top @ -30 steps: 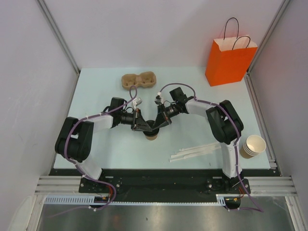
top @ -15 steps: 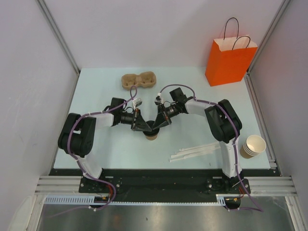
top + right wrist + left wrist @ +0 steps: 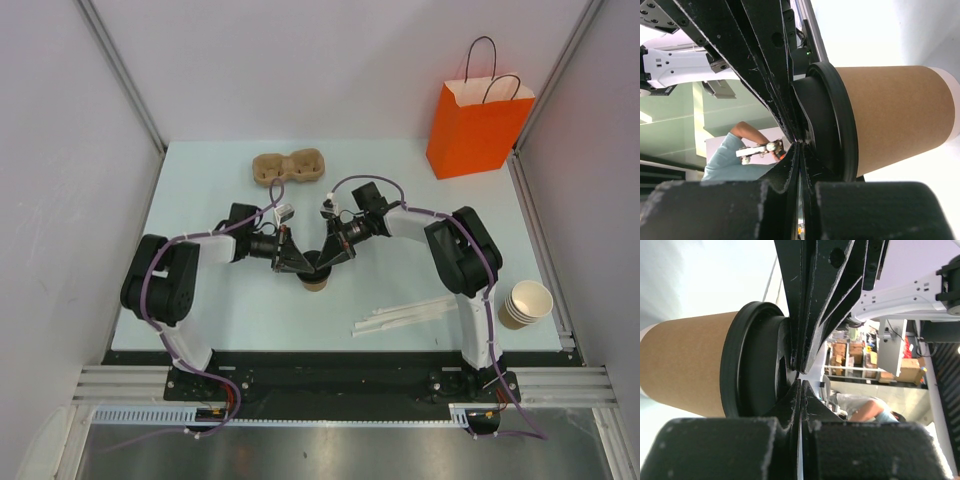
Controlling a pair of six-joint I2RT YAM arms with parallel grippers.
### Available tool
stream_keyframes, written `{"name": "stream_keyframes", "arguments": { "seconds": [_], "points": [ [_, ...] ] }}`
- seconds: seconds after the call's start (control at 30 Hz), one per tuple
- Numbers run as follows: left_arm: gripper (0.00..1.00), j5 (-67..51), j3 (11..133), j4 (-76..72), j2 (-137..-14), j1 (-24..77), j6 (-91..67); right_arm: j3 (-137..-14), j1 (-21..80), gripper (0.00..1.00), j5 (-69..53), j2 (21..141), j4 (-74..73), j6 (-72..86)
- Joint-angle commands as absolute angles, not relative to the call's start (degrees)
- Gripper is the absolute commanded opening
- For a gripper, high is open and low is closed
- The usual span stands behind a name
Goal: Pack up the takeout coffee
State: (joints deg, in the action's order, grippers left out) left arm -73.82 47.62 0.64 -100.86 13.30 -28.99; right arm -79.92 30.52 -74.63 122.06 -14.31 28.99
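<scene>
Top external shows my left pincer (image 3: 306, 266) and right pincer (image 3: 327, 262), both closed together, tips atop the lidded takeout coffee (image 3: 316, 284) mid-tabletop (image 3: 200, 310). I judge packing into the far-right orange bag (image 3: 475, 130) is not yet done.

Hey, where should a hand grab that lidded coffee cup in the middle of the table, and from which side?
Grip the brown paper wall just under the black lid, coming in level from the side. The cup stands upright, and the lid's wider rim would likely stop a slip.

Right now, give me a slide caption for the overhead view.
Left hand and right hand, both shut, touch the takeout coffee lid; orange bag far right.
</scene>
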Motion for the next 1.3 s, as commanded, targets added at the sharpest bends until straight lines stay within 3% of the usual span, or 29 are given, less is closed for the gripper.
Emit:
{"name": "stream_keyframes", "arguments": {
  "seconds": [0.0, 0.37, 0.63, 0.83, 0.97, 1.1, 1.27],
  "points": [
    [0.00, -53.43, 43.42, 3.17, -101.17, 13.09, -22.58, -77.34, 32.43, 0.05, -63.80, 122.79, -10.92, 28.21],
    [0.00, -59.94, 43.95, 0.27, -87.90, 14.06, -27.68, -77.43, 32.78, 0.08, -68.81, 116.55, -0.62, 37.00],
    [0.01, -59.24, 46.23, -1.06, -83.15, 12.75, -29.27, -77.43, 32.61, 0.15, -69.09, 111.36, -5.79, 33.15],
    [0.23, -57.39, 46.58, 2.37, -81.21, 9.59, -27.43, -77.43, 31.47, 0.27, -66.80, 107.32, -20.36, 22.70],
    [0.39, -56.61, 45.71, 2.46, -79.28, 6.69, -27.51, -77.08, 31.90, 0.32, -59.27, 104.95, -35.64, 7.35],
    [0.48, -55.02, 43.42, 0.27, -77.26, 3.70, -30.40, -72.17, 32.78, 0.33, -55.90, 103.54, -34.81, 6.59],
    [0.50, -54.23, 39.47, -2.02, -76.82, 0.18, -32.69, -69.52, 33.05, 0.30, -55.37, 107.04, -30.07, 9.92]
  ]
}}
